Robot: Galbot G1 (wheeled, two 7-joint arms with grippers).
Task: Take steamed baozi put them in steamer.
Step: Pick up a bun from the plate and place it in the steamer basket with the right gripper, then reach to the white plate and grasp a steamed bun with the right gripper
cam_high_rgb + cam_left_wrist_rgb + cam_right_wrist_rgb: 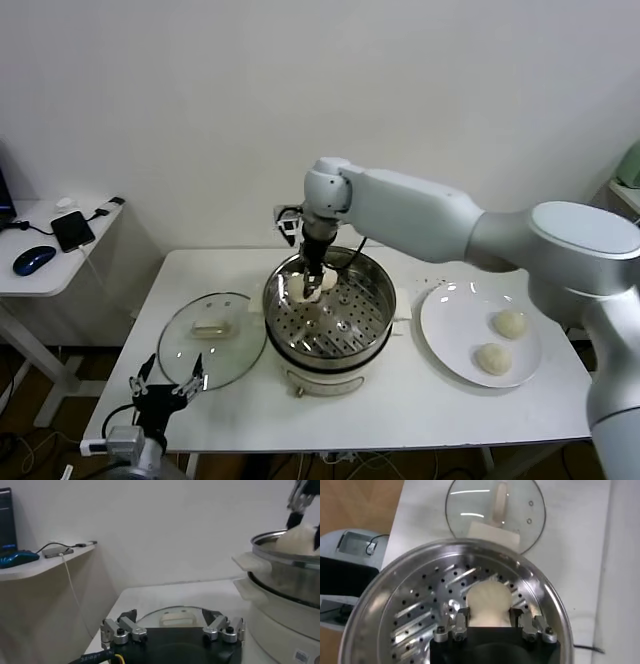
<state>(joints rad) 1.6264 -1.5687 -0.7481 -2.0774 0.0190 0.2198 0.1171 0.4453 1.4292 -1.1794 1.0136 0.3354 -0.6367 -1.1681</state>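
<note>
My right gripper [314, 277] is shut on one cream-white baozi [300, 289], holding it over the back left part of the steamer [385, 300]. In the right wrist view the bun [488, 597] sits between the jaws of that gripper [489, 614], above the perforated steel tray [420, 615]. From the left wrist view the held baozi [300, 537] shows just above the steamer's rim [280, 555]. Two more baozi [510, 323] [493, 358] lie on the white plate [450, 320] at the right. My left gripper [168, 385] waits open at the table's front left corner.
The glass lid with a cream handle [210, 340] lies flat on the table left of the steamer, just beyond my left gripper [170, 615]. A side table [60, 262] with a phone and a mouse stands at the far left. A black cable runs behind the steamer.
</note>
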